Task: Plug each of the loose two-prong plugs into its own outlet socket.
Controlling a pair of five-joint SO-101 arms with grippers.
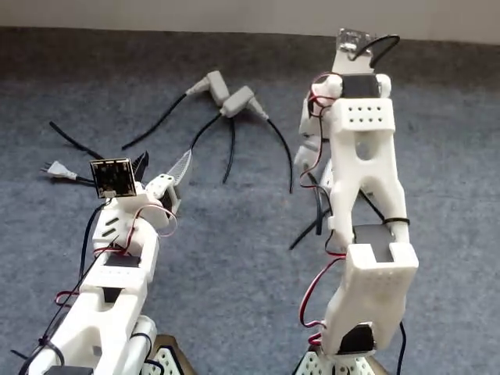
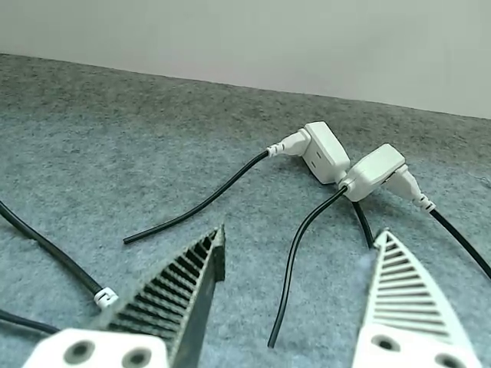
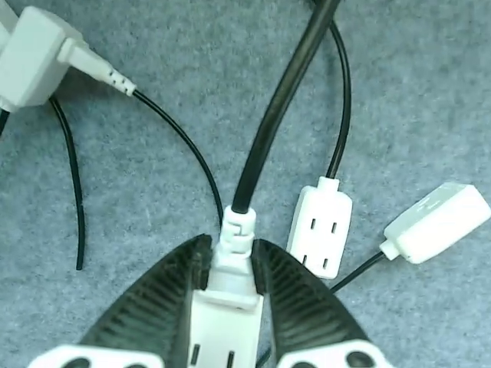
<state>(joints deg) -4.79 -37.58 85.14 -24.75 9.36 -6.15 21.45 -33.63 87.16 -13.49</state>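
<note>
A grey carpeted table (image 1: 234,266) carries everything. The right arm (image 1: 363,164) rears up tall at the right, stretched forward over the far part of the table; the left arm (image 1: 109,289) lies lower at the near left, stretched toward the far middle.

The left gripper (image 1: 166,158) hangs above bare carpet with its fingers spread wide apart, one black and ribbed, one white, holding nothing. The right gripper (image 3: 230,247) points straight down and is clamped on a white connector (image 3: 230,307); this has a squared white body with two short dark slits near its base, a ribbed collar and a thick black cord (image 3: 284,100) leaving it; whether it is plug or socket I cannot tell.

Just beside it on the carpet lies a flat white socket (image 3: 321,228) with paired slots; next to that lies a plain white block (image 3: 437,222) on a thin cord.

At the far middle, ahead of the left gripper, two boxy white pieces sit close together; the left outlet block (image 1: 215,84) shows two slots in the left wrist view; the right outlet block (image 1: 238,101) is angled away. Thin black cords (image 1: 156,121) trail from them toward the near side.

The loose two-prong plug (image 1: 56,169) lies at the left, just beside the left arm's wrist; it is small and white, its prongs pointing left, well apart from both outlet blocks.
</note>
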